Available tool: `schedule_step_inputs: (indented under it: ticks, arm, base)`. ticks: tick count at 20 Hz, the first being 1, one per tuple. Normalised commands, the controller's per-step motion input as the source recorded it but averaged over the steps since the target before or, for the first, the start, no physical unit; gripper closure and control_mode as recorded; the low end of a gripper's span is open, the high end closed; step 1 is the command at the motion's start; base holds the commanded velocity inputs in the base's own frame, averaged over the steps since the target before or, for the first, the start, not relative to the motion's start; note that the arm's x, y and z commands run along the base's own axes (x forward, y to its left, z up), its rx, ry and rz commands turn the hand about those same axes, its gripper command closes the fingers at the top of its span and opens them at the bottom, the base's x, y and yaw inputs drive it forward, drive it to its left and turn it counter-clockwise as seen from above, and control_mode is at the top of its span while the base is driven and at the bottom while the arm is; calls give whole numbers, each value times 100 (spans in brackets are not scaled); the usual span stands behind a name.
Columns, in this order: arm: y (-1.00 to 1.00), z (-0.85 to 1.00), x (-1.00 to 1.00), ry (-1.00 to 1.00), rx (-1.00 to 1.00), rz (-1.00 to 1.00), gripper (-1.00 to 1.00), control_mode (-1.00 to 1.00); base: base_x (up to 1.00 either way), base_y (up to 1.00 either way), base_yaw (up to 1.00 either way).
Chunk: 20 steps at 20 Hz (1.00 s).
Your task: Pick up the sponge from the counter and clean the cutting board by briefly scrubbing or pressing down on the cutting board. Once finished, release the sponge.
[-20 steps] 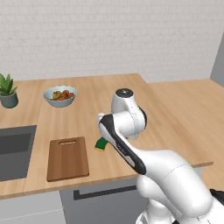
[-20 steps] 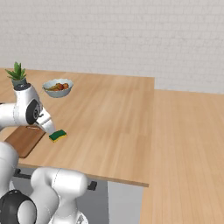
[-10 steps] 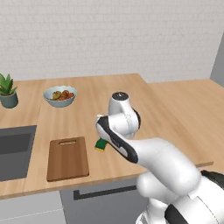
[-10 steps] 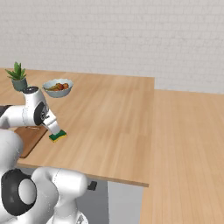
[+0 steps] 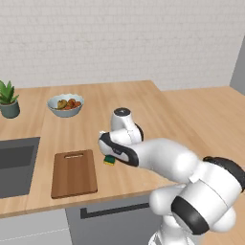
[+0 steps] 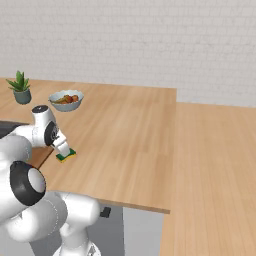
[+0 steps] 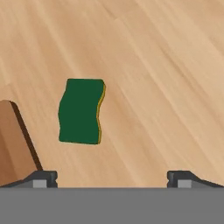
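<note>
A: Where's the sponge [image 7: 82, 111]?
B: On the counter [image 5: 143, 103], green face up, just beside the board [image 5: 74, 172], off its 3 o'clock edge. Not touching it.
A: Gripper [image 7: 112, 177]?
B: Above the sponge, jaws spread wide, nothing between them. In hand view the sponge sits at 11 o'clock from the tips.
A: Anything else?
B: Bowl [image 5: 65, 104] w/ food at board's 12, plant [image 5: 8, 99] at 10, sink [image 5: 16, 164] at 9.

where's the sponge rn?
Sponge lies green side up on the counter, just right of the cutting board, apart from it, under the open gripper.
</note>
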Motion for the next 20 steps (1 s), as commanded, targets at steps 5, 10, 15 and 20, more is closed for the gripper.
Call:
schedule_step_inputs:
  ticks: [5, 10, 15, 20]
  arm:
    - [21, -23, 38, 4, 0, 0, -100, -100]
    - [4, -25, 16, 4, 0, 0, -100, -100]
    - [0, -22, 0, 1, 0, 0, -100, -100]
    - [-1, -21, 0, 0, 0, 0, -100, -100]
  base:
    - [0, 0, 0]
    - [0, 0, 0]
    - [0, 0, 0]
    - [0, 0, 0]
